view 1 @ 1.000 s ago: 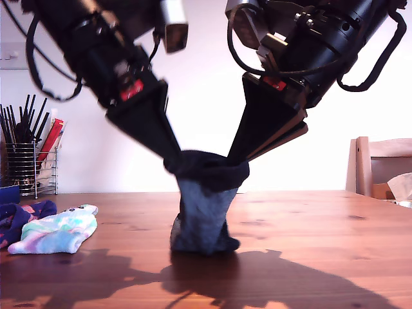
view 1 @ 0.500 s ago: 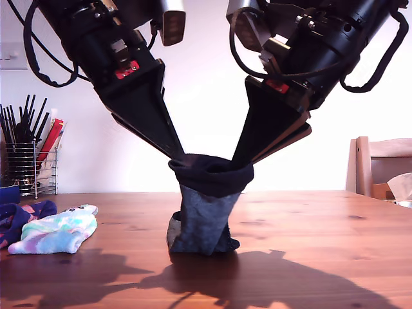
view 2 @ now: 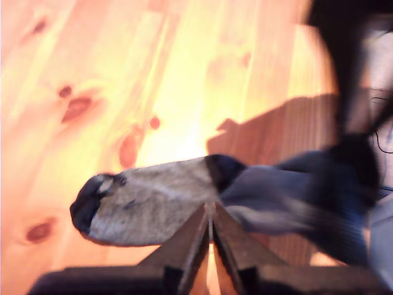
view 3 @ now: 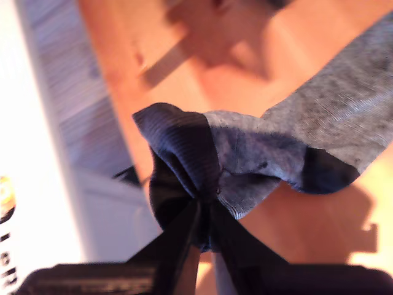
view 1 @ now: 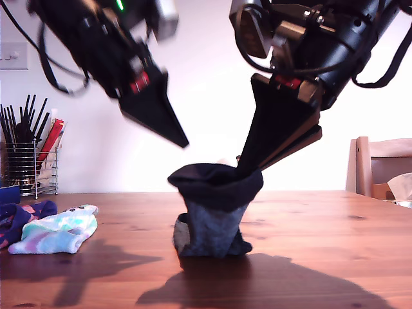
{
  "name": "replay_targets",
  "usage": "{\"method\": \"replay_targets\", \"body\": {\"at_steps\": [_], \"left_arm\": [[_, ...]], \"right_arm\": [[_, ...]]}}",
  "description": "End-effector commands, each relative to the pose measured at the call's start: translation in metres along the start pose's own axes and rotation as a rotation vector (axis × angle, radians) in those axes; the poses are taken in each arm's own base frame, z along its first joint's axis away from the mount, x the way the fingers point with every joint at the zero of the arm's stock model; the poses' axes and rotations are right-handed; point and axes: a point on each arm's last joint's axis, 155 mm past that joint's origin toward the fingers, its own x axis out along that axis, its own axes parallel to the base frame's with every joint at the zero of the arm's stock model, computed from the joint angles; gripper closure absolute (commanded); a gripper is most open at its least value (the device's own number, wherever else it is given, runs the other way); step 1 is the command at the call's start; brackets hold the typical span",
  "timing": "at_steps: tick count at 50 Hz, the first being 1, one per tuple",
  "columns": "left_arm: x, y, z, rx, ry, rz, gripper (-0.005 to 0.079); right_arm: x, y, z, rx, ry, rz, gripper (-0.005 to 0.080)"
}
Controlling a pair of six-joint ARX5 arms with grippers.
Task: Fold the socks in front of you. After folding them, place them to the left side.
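The dark grey sock (view 1: 214, 212) stands bunched near the middle of the wooden table (view 1: 322, 225), its dark cuff lifted by my second gripper (view 3: 204, 212), whose jaws are clamped on that cuff on the exterior view's right. My first gripper (view 2: 210, 224) hangs clear above the sock on the exterior view's left, jaws together on nothing. Judging by this, the fold is only half made and the sock has not reached the pile. At the exterior view's far left lie the tie-dye sock (view 1: 55, 232) and the navy-purple sock (view 1: 19, 215), apparently already put aside. Part of some black lettering shows at the left edge of the second wrist view.
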Motion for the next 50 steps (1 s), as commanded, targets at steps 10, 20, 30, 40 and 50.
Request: {"method": "replay_targets", "body": {"at_steps": [10, 20, 30, 40, 50], "left_arm": [[0.046, -0.004, -0.024, -0.063, 0.036, -0.100, 0.0762], [0.064, -0.016, -0.037, -0.102, 0.053, -0.187, 0.0762], [0.083, -0.034, -0.046, -0.104, 0.095, -0.245, 0.0762], [0.085, -0.064, -0.042, -0.096, 0.099, -0.336, 0.0762], [0.085, -0.080, -0.046, -0.097, 0.128, -0.376, 0.0762]], "right_arm": [[-0.001, 0.028, -0.006, -0.015, 0.021, 0.064, 0.0763], [-0.018, 0.035, 0.004, -0.018, -0.031, 0.048, 0.0763], [-0.024, 0.037, 0.009, -0.003, -0.054, 0.039, 0.0763], [-0.026, 0.029, 0.017, -0.019, -0.084, 0.010, 0.0763], [-0.031, 0.007, 0.027, -0.028, -0.130, -0.075, 0.0763]]}}
